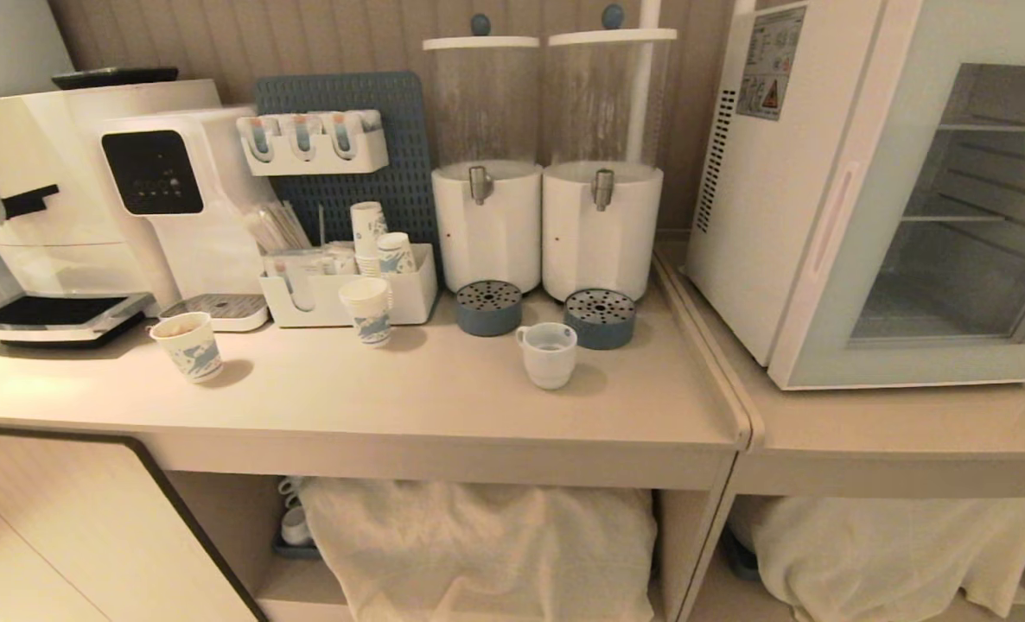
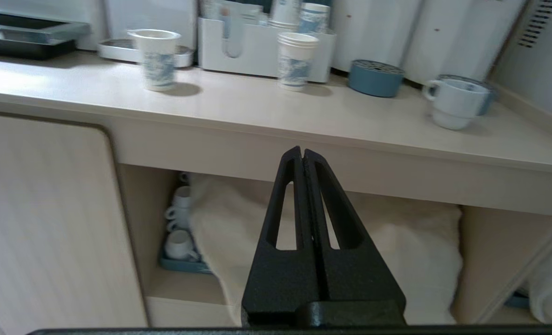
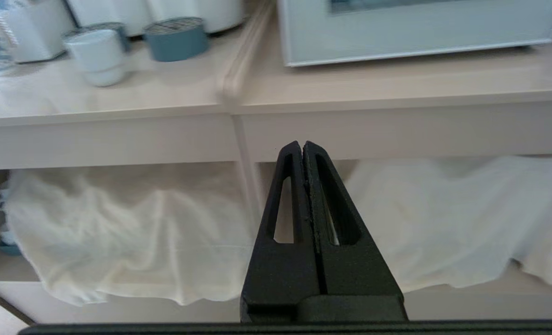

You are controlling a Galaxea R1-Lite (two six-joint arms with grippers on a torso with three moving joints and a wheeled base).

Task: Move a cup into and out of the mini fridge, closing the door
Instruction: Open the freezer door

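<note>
Nothing has been started. The cup (image 1: pixel 547 354) sits in front of the drip trays; the door (image 1: pixel 927 225) is closed. Both the left pincer (image 2: pixel 303 156) and right pincer (image 3: pixel 302 149) are clenched, empty. The door must be opened first.

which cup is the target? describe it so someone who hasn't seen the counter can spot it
Start at the two tall white cylindrical drink dispensers against the back wall, left of the white boxy mini fridge. On the beige countertop before them stand two round blue drip trays; the small squat white ceramic mug stands between them, slightly nearer the counter's front edge. Unlike the blue-printed paper cups further left, it has a loop handle and no print.
</note>
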